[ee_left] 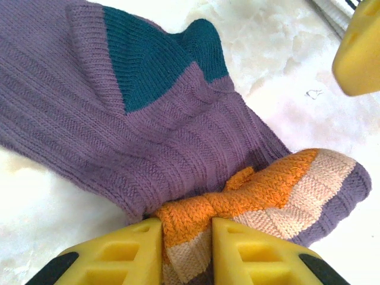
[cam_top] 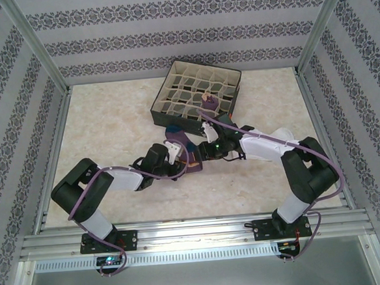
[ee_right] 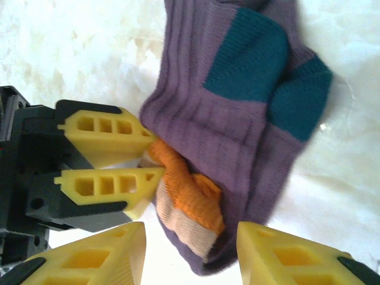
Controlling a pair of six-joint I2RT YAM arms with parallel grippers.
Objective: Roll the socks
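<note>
A purple sock (ee_left: 119,130) with teal heel patches lies folded on the marble table top, its orange and tan end (ee_left: 279,190) bunched up. My left gripper (ee_left: 187,252) is shut on that orange end, both yellow pads pressed into the knit. In the right wrist view the left gripper's fingers (ee_right: 110,181) pinch the same orange fold (ee_right: 190,190). My right gripper (ee_right: 190,258) is open, one jaw on either side of the sock's (ee_right: 237,130) purple tip without squeezing it. From above, both grippers meet over the sock (cam_top: 178,138) at mid-table, left gripper (cam_top: 176,154), right gripper (cam_top: 207,149).
A dark box with beige grid dividers (cam_top: 196,90) stands just behind the grippers, with a rolled purple sock (cam_top: 209,102) in one cell near its front edge. Patterned walls and metal posts fence the table. Bare table top (cam_top: 105,135) lies on the left, and a white cloth on the right.
</note>
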